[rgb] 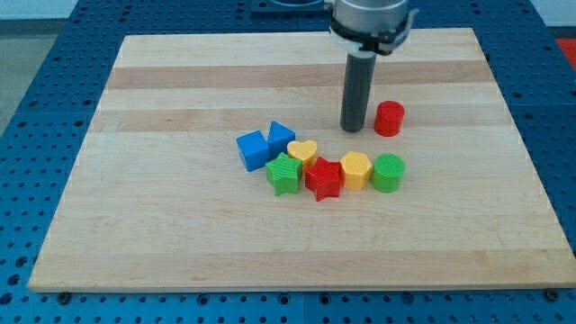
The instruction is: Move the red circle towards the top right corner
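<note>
The red circle (389,118) stands on the wooden board right of the centre, in the upper half. My tip (352,130) rests on the board just to the left of the red circle, with a small gap between them. The dark rod rises from the tip to the arm's mount at the view's top. The board's top right corner (474,31) lies up and to the right of the red circle.
A cluster sits below my tip: a blue cube (253,149), a second blue block (281,138), a yellow heart (302,151), a green star (284,173), a red star (324,178), a yellow hexagon (356,169) and a green circle (388,172).
</note>
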You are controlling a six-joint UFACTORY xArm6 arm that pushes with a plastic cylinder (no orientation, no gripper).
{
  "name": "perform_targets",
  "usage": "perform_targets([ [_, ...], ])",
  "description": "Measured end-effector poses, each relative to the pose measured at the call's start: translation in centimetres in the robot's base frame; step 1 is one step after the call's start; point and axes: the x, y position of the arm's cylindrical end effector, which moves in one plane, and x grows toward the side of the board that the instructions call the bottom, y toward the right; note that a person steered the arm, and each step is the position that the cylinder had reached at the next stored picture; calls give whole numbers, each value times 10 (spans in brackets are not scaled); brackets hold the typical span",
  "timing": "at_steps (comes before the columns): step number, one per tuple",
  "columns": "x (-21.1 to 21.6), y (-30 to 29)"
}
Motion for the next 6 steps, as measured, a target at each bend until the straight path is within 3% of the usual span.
perform_targets([
  [2,15,66],
  [6,9,140],
])
